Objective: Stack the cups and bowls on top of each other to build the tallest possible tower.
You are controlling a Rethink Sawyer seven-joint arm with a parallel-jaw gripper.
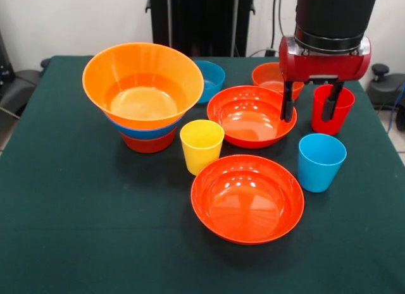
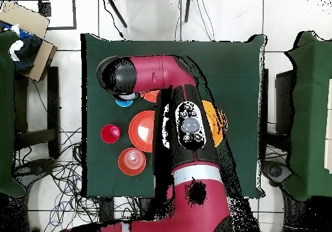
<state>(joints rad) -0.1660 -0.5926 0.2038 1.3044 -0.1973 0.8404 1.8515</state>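
Hanging spread apart and empty, the gripper point(image 1: 310, 103) has one finger over the rim of the far wide red bowl point(image 1: 250, 117) and the other in front of the red cup point(image 1: 333, 109). The tower point(image 1: 144, 95), orange bowl over blue and red, stands close beside the yellow cup. This looks like picking the next piece; closing squarely on one rim comes next.

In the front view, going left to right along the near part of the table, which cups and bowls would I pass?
Nested tower topped by the huge orange bowl → yellow cup → wide shallow red-orange bowl → light blue cup.
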